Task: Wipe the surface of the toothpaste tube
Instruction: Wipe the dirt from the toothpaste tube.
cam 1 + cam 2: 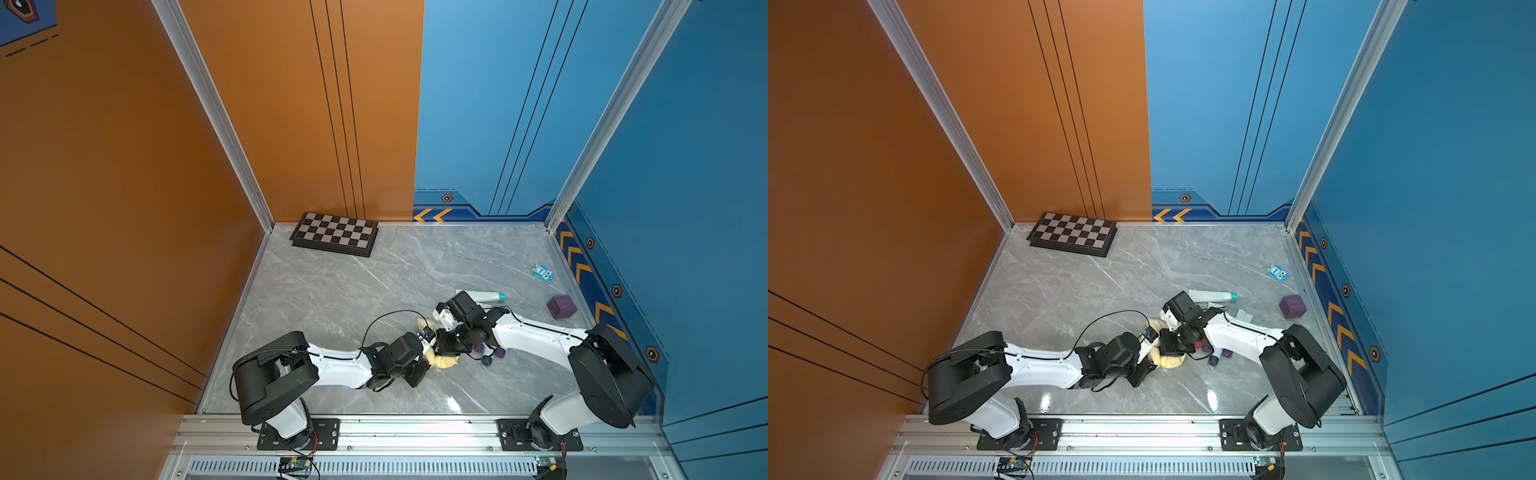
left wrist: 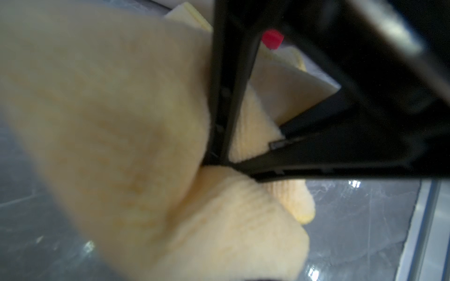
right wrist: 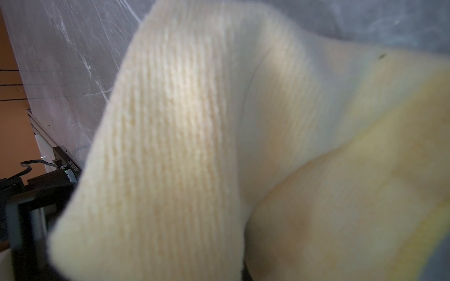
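Only the left wrist view caught the left gripper [image 2: 225, 161] up close. Its black fingers [image 2: 231, 77] ran nearly together, tips sunk into the yellow cloth [image 2: 117, 126], which creased right where they pinched it. Through the gap between them showed more of the cloth and something small and red.

The right wrist view gave only cloth, close and blurred, with a bit of the left arm's black housing [image 3: 36, 199] beside it. The right gripper [image 1: 445, 341] had its fingers pressed together, but they were buried, and I could not tell what they pinched.

In both top views the grippers met tip to tip over the desk [image 1: 332, 299], about midway across and nearer the front edge, hiding part of the cloth beneath them. Behind the right wrist a teal-capped tube [image 1: 484, 296] lay flat, cap towards the desk's right edge. A purple cube [image 1: 562, 306] sat near that edge.
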Controlling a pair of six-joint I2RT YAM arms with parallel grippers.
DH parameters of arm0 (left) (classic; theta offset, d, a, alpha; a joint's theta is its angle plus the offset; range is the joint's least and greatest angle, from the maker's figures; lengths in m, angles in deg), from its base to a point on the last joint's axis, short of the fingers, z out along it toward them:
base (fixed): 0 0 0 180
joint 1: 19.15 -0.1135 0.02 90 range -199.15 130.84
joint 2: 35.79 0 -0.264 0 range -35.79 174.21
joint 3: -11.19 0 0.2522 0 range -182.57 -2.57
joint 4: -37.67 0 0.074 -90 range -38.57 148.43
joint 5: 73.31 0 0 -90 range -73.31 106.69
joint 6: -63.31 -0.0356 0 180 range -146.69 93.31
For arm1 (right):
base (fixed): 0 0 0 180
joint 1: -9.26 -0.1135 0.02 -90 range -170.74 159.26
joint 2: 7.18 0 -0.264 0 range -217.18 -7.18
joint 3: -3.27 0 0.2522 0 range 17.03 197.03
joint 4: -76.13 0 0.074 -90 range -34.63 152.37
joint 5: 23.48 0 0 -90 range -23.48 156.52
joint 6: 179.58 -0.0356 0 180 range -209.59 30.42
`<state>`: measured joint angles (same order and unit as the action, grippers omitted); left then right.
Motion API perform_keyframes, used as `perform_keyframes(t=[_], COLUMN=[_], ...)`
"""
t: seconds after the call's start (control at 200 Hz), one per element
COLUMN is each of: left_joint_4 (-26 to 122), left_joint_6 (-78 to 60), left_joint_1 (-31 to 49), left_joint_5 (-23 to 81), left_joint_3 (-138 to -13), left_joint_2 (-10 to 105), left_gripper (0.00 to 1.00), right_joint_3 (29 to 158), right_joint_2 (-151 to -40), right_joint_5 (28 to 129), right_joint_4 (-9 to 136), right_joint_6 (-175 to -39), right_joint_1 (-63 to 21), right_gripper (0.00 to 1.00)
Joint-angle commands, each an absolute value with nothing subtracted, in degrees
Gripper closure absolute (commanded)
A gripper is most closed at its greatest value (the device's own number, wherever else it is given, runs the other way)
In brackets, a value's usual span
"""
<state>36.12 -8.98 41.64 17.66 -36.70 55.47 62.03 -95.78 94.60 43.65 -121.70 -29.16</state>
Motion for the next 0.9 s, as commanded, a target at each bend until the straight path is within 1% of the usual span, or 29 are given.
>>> perform_keyframes(t=[0.0, 0.065, 0.2, 0.32, 0.42, 0.54, 0.791, 0.896], left_joint_4=[41.50, 41.49, 41.48, 41.42, 41.56, 41.58, 41.53, 41.51], left_joint_6=[-11.53, -11.53, -11.40, -11.40, -11.49, -11.49, -11.57, -11.57], left_joint_1=[41.86, 41.83, 41.67, 41.57, 41.60, 41.58, 41.40, 41.12], left_joint_5=[19.37, 19.06, 19.01, 19.06, 19.33, 19.50, 18.91, 18.54], left_joint_3=[-34.65, -34.27, -33.93, -33.89, -34.00, -34.20, -34.41, -34.34], left_joint_2=[58.89, 58.58, 58.11, 58.25, 58.39, 58.79, 59.43, 59.23], left_gripper=[1.00, 1.00, 1.00, 1.00, 1.00, 1.00, 1.00, 1.00], right_joint_3=[60.72, 60.94, 61.23, 61.46, 61.49, 61.84, 61.23, 60.11], right_joint_2=[-100.90, -100.67, -98.11, -96.34, -95.73, -96.57, -99.09, -99.80], right_joint_5=[89.90, 85.25, 76.75, 75.04, 73.69, 76.09, 87.72, 89.85], right_joint_4=[45.27, 42.16, 36.74, 35.15, 34.46, 35.18, 40.45, 42.15], right_joint_6=[-123.41, -121.95, -118.97, -117.55, -117.18, -117.53, -121.23, -122.56], right_joint_1=[-30.56, -30.37, -27.30, -23.73, -22.50, -23.76, -30.53, -33.98], right_gripper=[1.00, 1.00, 1.00, 1.00, 1.00, 1.00, 1.00, 1.00])
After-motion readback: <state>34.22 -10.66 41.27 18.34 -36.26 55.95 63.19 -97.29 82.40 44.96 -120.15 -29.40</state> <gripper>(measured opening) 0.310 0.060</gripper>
